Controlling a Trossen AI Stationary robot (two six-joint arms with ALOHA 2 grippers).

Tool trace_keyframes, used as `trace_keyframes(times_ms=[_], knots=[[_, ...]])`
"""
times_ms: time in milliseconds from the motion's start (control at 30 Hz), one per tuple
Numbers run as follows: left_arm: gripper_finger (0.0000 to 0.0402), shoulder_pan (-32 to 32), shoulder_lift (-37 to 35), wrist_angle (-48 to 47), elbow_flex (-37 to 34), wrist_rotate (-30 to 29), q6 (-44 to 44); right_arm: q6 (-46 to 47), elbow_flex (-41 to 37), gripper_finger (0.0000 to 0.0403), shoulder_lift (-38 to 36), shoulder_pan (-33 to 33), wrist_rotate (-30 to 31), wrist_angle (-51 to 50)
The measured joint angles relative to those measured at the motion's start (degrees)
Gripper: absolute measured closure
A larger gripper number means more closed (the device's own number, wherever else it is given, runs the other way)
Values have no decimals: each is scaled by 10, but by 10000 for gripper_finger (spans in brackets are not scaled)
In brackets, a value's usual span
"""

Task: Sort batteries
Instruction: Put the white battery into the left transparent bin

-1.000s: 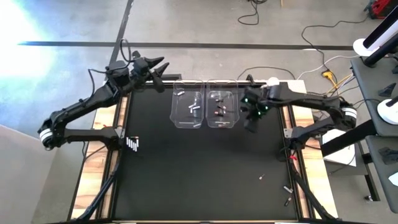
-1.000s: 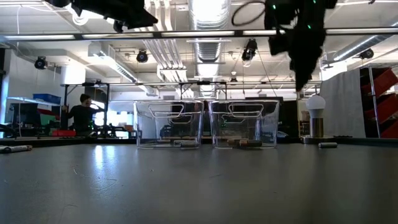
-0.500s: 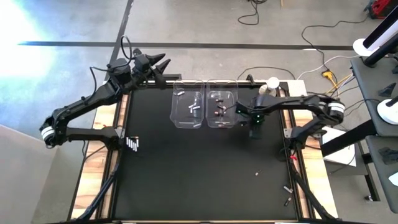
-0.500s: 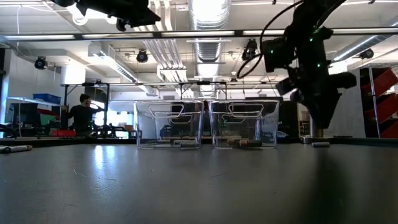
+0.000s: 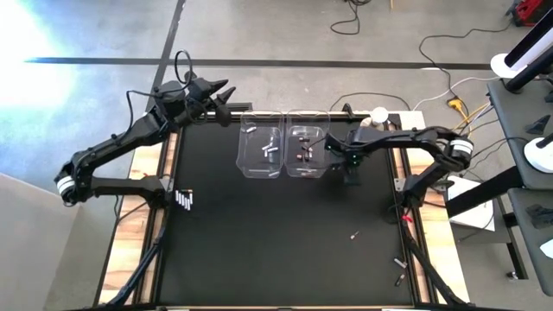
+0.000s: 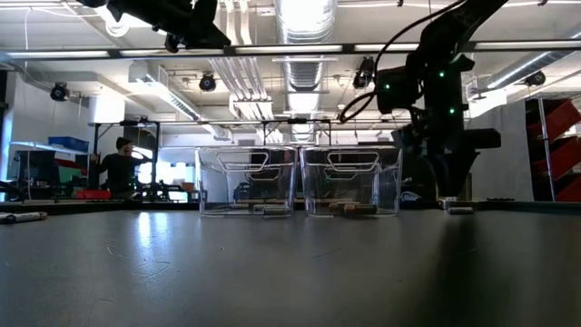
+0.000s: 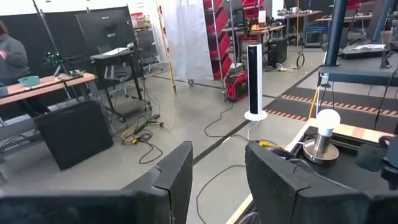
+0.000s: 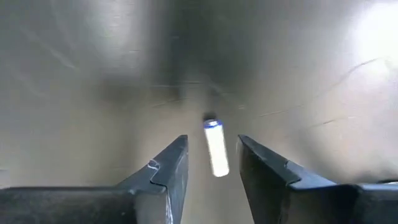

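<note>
R gripper (image 8: 211, 163) fingers apart over white battery (image 8: 216, 148) (not touching); L gripper (image 7: 217, 168) apart, holding nothing

Matt black table top (image 5: 259, 242), clear glossy plastic bins (image 5: 262, 153), pale wooden side rails (image 5: 130, 250).

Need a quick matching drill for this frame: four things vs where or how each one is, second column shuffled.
Things
1. right pincer
2. left pincer
3. white battery
4. battery row

Places or states
A. lying on the mat between two open fingers
B. by the mat's left edge, near the left arm's base
C. low over the mat, just right of the right clear bin
D. raised at the table's far left corner, open, holding nothing

Pairs: 1-C, 2-D, 3-A, 4-B
</note>
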Motion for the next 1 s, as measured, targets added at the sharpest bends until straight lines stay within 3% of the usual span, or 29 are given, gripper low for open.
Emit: trace_keyframes(times_ms=[333,433,800,1000], knots=[[274,0,-3,-2,0,0,-2,-39,-4,276,2,-65,-1,9],[274,0,-3,-1,0,0,-5,-60,-9,283,-2,-75,-28,18],[274,0,-3,-1,0,-4,-7,-30,-95,273,-5,-105,-56,154],[274,0,-3,6,0,-4,-34,-32,-128,304,-5,-121,-80,179]])
